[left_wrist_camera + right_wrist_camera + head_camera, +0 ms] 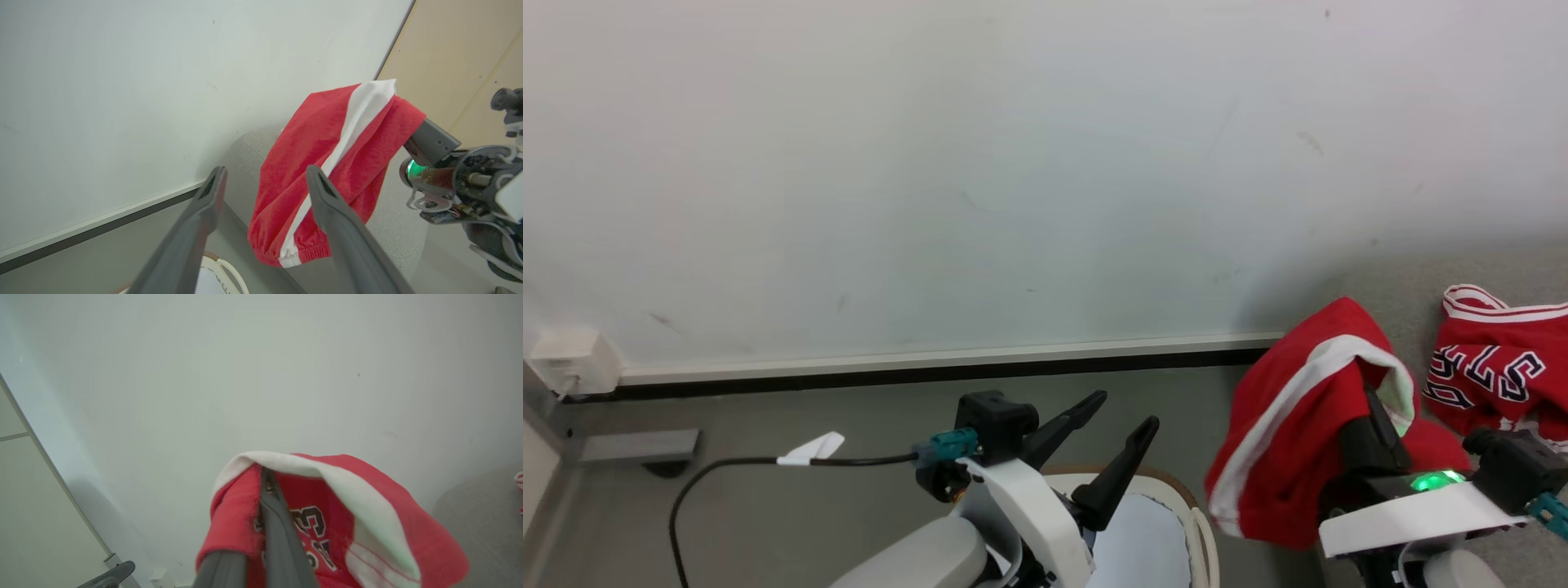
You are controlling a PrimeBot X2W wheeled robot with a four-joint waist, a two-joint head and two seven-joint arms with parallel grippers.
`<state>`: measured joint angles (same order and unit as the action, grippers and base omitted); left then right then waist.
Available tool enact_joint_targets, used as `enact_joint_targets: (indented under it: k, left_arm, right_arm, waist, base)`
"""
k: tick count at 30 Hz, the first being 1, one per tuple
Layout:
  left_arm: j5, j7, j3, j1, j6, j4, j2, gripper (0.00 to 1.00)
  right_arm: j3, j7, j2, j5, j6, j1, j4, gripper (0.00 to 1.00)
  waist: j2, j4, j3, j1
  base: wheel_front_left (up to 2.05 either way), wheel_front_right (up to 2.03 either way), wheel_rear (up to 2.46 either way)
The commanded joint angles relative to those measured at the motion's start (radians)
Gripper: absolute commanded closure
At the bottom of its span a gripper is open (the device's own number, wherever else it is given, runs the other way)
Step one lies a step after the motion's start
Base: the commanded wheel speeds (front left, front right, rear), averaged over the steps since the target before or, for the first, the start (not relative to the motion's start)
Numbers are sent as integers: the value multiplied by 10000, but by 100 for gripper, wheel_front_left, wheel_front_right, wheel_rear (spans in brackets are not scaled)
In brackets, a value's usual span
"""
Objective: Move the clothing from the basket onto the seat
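Observation:
My right gripper (1372, 408) is shut on the red garment with a broad white stripe (1282, 433), holding it in the air at the left end of the light grey sofa (1413, 269). The cloth drapes over the fingers (267, 498) and hides their tips. The red jersey with black letters (1494, 367) lies on the sofa to the right. My left gripper (1127, 408) is open and empty above the cream basket (1202, 531), whose white liner (1143, 547) shows. In the left wrist view the held garment (327, 163) hangs beyond my open fingers (212, 192).
A pale wall with a white and black baseboard (931, 367) runs behind everything. A white socket box (572, 359) on the wall and a grey block (637, 445) on the grey floor sit at the far left. A black cable (727, 465) trails from my left wrist.

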<state>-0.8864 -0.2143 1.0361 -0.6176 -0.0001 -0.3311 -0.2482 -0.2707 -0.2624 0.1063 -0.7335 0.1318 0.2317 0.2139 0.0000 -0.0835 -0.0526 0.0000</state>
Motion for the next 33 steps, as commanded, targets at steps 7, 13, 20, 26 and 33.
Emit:
enact_joint_targets:
  k: [7, 13, 20, 26, 33]
  left_arm:
    - [539, -334, -9, 146, -18, 357, -209, 0]
    - [1193, -481, -118, 182, -50, 605, -290, 0]
    - [1716, -494, -350, 322, -131, 681, -261, 0]
    - [1937, -497, -491, 411, -256, 690, -176, 0]
    - [2160, -499, -509, 440, -406, 655, -55, 0]
  right_arm:
    - [657, -33, 540, 141, -22, 34, -388, 100]
    - [1005, -30, 865, 187, -21, -164, -732, 100]
    - [1212, 7, 1007, 228, -21, -298, -1058, 100]
    - [1366, 37, 1017, 257, -21, -362, -1278, 100]
    - [1603, 82, 1005, 325, -21, -461, -1432, 100]
  waist:
    - [0, -1192, 235, 0]
    - [0, -2221, 447, 0]
    - [0, -3229, 673, 0]
    - [0, -3600, 780, 0]
    - [0, -3530, 872, 0]
  base:
    - [0, 0, 0]
    - [0, 0, 0]
    - [0, 0, 0]
    - [0, 0, 0]
    - [0, 0, 0]
